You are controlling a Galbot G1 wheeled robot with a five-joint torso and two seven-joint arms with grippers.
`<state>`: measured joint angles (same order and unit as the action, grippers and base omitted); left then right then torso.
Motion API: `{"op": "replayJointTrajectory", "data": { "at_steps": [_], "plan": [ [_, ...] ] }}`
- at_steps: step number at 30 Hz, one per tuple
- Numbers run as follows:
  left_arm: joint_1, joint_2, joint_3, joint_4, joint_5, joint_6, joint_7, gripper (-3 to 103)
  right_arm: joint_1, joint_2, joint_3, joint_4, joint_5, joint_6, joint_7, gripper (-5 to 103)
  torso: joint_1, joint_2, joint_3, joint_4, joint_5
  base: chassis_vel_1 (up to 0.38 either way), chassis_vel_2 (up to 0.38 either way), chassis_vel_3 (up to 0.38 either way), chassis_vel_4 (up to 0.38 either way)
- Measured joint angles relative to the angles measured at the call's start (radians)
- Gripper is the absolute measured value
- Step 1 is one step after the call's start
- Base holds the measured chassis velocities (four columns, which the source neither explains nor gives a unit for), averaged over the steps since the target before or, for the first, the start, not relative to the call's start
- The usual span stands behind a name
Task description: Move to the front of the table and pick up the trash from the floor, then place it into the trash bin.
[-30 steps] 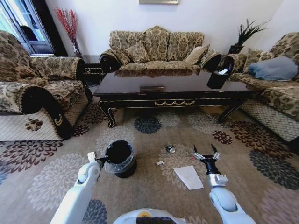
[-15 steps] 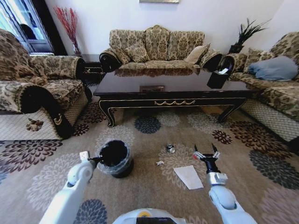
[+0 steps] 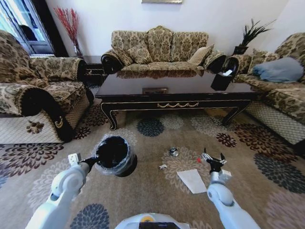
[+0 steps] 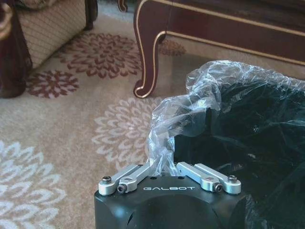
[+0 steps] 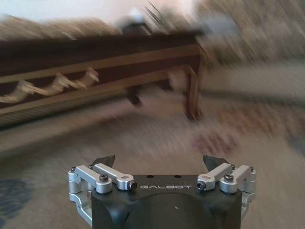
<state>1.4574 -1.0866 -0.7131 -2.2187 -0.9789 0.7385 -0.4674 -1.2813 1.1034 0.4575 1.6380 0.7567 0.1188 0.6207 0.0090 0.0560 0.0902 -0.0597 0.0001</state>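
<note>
Gripping the bin point(image 3: 113, 155) by its liner rim, the left gripper point(image 4: 167, 168) holds it tilted above the carpet; thin plastic may slip or tear. Right gripper point(image 3: 213, 160) hangs spread open, empty, near the paper point(image 3: 192, 181); foil wad point(image 3: 174, 152) lies before the table point(image 3: 176, 93).

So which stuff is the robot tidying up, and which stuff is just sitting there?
For the job:
trash bin, held by the left gripper
white paper sheet
foil wad
small white scrap
right gripper, open above the carpet

Just sitting there:
table
sofas
blue cushion
</note>
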Motion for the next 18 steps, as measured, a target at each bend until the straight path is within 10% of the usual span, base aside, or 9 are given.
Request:
{"op": "replayJointTrajectory", "data": {
  "at_steps": [18],
  "plan": [
    [0.194, -0.073, -0.148, -0.182, 0.007, -0.001, -0.005, 2, 0.459, 0.154, -0.010, -0.577, 0.224, 0.020, 0.137, 100, 0.000, 0.000, 0.000, 0.0001, 0.0001, 0.000, 0.000, 0.000, 0.000]
  ]
}}
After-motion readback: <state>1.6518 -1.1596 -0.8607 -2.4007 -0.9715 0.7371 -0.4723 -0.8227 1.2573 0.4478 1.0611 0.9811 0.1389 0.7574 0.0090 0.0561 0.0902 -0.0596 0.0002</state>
